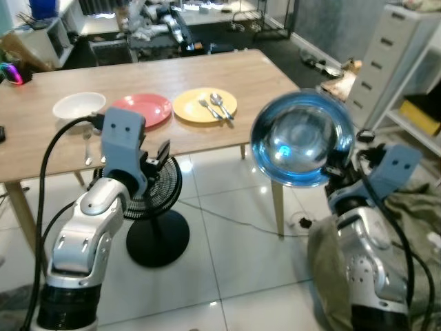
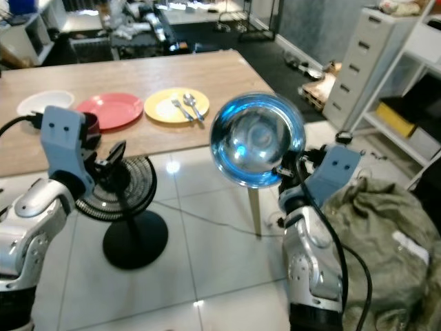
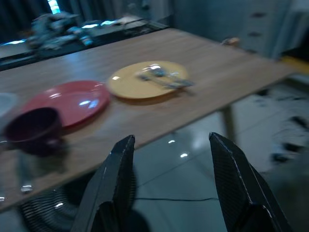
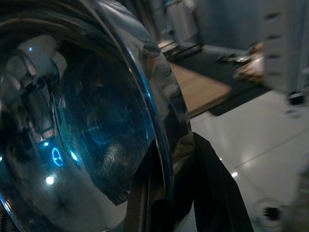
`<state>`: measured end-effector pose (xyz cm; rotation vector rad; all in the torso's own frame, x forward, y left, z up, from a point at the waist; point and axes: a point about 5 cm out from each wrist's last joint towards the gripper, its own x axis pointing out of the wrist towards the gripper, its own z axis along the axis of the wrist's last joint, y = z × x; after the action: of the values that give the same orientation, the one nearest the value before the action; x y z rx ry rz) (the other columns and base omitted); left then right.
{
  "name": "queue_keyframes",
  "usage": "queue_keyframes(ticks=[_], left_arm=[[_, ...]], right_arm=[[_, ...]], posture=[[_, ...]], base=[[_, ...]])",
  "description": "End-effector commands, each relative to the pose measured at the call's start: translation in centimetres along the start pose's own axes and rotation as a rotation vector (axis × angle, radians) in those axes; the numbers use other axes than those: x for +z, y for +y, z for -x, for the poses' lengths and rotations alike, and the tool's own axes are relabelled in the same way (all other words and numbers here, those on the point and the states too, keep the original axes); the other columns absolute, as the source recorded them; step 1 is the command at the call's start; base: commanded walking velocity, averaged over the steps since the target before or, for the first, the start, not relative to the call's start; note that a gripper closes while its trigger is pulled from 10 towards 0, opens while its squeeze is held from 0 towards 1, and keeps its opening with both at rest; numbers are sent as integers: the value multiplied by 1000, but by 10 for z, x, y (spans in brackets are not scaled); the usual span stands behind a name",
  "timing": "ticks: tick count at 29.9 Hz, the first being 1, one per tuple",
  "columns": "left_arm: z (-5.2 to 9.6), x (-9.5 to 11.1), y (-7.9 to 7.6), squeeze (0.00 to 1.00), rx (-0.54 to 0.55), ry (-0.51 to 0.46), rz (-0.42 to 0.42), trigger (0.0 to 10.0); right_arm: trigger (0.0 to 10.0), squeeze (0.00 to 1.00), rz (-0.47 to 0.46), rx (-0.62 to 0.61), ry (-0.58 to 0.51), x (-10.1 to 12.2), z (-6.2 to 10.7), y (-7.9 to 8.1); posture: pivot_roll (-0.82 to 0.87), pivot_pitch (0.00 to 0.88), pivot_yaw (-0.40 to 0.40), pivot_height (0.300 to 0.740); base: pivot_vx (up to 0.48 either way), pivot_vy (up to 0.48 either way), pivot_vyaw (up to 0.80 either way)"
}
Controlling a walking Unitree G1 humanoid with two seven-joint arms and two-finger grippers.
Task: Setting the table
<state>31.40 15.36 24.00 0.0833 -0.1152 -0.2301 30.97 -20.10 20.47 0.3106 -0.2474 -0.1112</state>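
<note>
The right gripper (image 1: pixel 332 174) is clamped on the rim of a shiny metal bowl (image 1: pixel 302 140), held in the air off the counter (image 1: pixel 275 79) corner. The left gripper (image 3: pixel 169 188) hangs wide open, empty, before the counter edge. Keep the bowl level and set it beside the yellow plate (image 1: pixel 204 105). The bowl hides the right fingertips.

I see a shiny blue-tinted steel bowl (image 1: pixel 302 138), red plate (image 1: pixel 142 109), yellow plate (image 1: pixel 204 104), white bowl (image 1: pixel 78 105), pale wood-grain table (image 1: pixel 262 76).

The bowl (image 1: pixel 302 138) in the right gripper (image 1: pixel 335 167) was shiny, smooth metal. The table (image 1: pixel 275 83) ahead was pale matt wood. The floor (image 1: pixel 227 255) below was glossy tile.
</note>
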Motion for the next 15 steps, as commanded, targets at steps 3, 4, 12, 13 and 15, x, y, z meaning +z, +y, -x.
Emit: queue_keyframes(ticks=[3, 4, 12, 13, 15], left_arm=[[1, -2, 1, 0, 1, 11, 3, 10000], [0, -2, 1, 0, 1, 11, 4, 10000], [0, -2, 1, 0, 6, 9, 18, 10000], [0, -2, 1, 0, 7, 9, 19, 10000], [0, -1, 1, 0, 7, 9, 21, 10000]], right_arm=[[10000, 0, -6, -6, -24, 5, 1, -1], [10000, 0, -5, -6, -23, 4, 1, -1], [10000, 0, -4, -1, -23, 4, 1, 0], [10000, 0, -5, 0, -23, 4, 1, 0], [10000, 0, -3, 4, -21, 4, 1, 1]], posture=[[5, 0, 70, 740], [5, 0, 69, 740], [5, 0, 69, 740], [5, 0, 69, 740], [5, 0, 70, 740]], base=[[0, 0, 0], [0, 0, 0], [0, 0, 0], [0, 0, 0], [0, 0, 0]])
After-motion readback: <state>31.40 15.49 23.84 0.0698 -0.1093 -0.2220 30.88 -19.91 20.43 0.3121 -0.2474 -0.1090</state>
